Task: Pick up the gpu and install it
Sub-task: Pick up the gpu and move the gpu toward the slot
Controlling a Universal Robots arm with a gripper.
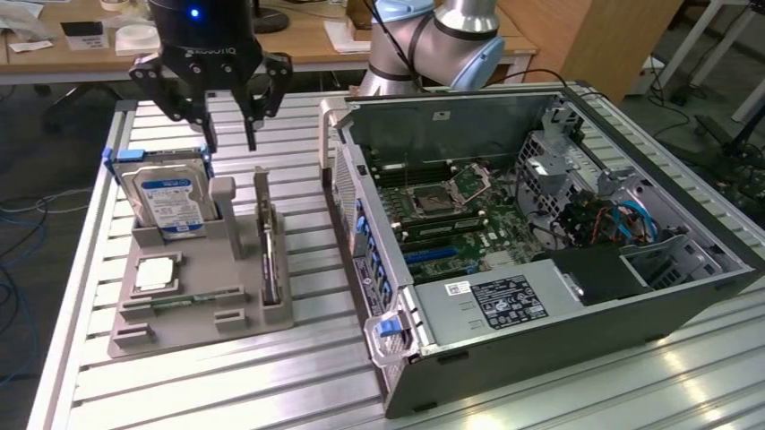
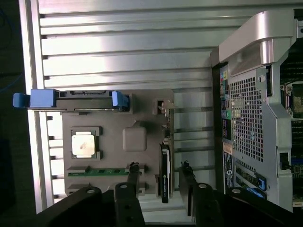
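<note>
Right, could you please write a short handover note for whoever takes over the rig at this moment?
Hand: open, empty, hovering above the grey holder, touching nothing.
gpu: standing on edge in its slot on the holder, on the side nearer the computer case; in the wrist view it lines up between the hand's fingers, below them.
Case: side open, gpu not in it.
Done: nothing on the gpu shows.
Left: gpu not yet gripped, lifted or installed.

Robotics lab: slotted aluminium bench (image 1: 299, 376), opened computer tower (image 1: 622, 331), cluttered desks (image 1: 311, 36).
</note>
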